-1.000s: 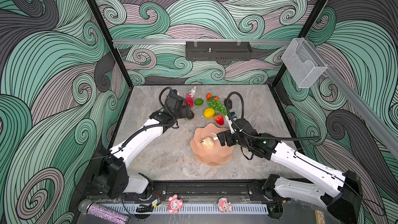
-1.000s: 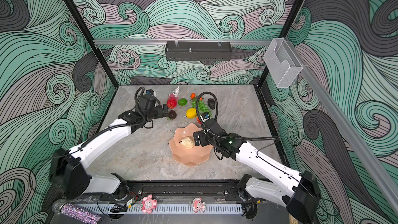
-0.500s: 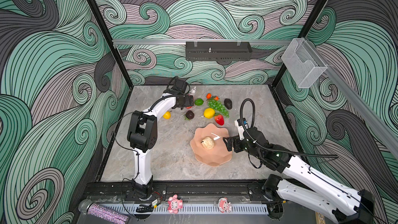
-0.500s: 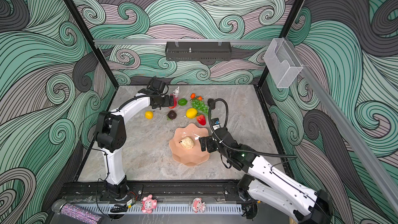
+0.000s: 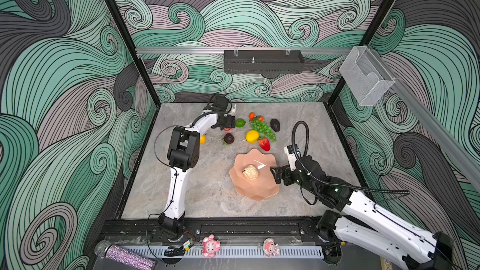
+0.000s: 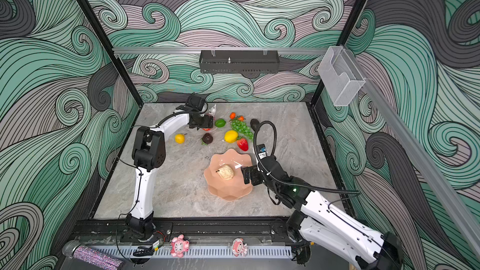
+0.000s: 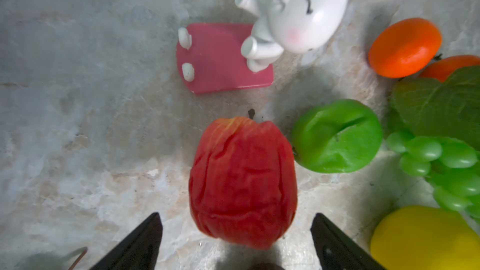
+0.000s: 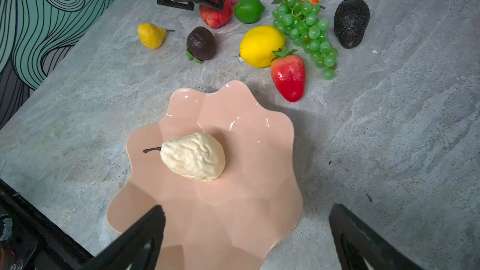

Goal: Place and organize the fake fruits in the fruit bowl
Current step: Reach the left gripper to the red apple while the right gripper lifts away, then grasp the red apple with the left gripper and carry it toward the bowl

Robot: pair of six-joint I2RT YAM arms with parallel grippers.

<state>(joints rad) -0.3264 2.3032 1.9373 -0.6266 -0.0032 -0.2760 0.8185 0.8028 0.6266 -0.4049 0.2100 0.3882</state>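
Observation:
The salmon-pink fruit bowl (image 5: 255, 189) sits mid-table and holds one cream knobbly fruit (image 5: 250, 172). My right gripper (image 5: 275, 175) hovers open at the bowl's right rim, empty, with its fingers (image 8: 145, 232) over the rim. At the back, my left gripper (image 5: 228, 125) is open around a red apple (image 7: 242, 180). A gap shows on each side between the apple and the fingers (image 7: 140, 240). Lying loose are a lime (image 5: 240, 122), oranges (image 5: 251, 115), grapes (image 5: 262, 128), an avocado (image 5: 274, 125), a lemon (image 5: 252, 136), a strawberry (image 5: 264, 144), a dark round fruit (image 5: 229, 138) and a small yellow fruit (image 5: 202, 139).
A white rabbit figurine (image 7: 298, 14) on a pink base stands just behind the apple. A clear mesh basket (image 5: 366, 79) and a black rack (image 5: 262, 61) hang on the walls. Two pink dolls (image 5: 211, 245) and a glittery microphone (image 5: 124, 255) lie at the front rail.
My left gripper has moved back and down, around the red apple. My right gripper has drawn back slightly at the bowl's right rim.

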